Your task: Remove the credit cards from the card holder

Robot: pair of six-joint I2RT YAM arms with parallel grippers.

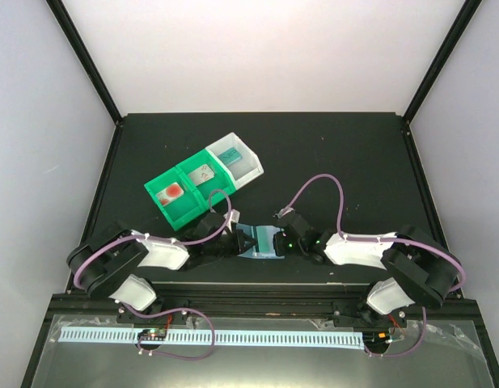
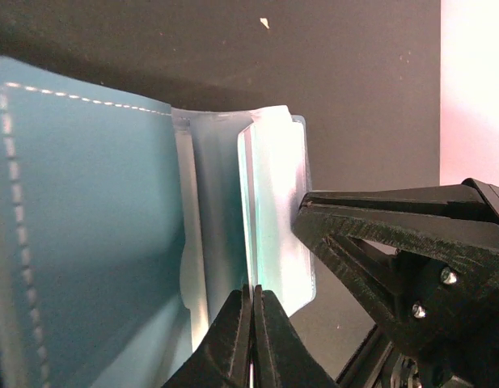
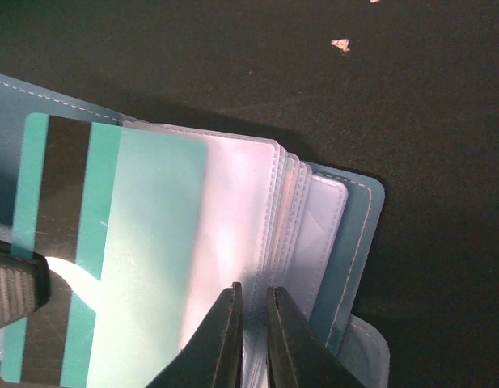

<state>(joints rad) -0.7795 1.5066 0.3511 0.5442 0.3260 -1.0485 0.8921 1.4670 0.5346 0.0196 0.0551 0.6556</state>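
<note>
Right wrist view: right gripper (image 3: 253, 339) pinches the card holder (image 3: 369, 212) sleeves while left gripper (image 2: 251, 339) clamps the partly protruding teal card (image 3: 103, 202).

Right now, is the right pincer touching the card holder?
Touching. The right wrist view shows the right pincer closed on the clear sleeves of the holder, whose edges pass between its fingers.

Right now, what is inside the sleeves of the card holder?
One teal card with a black stripe sits partly inside the top translucent sleeve of the card holder, its striped end sticking out. The sleeves stacked beneath overlap, so their contents cannot be seen.
</note>
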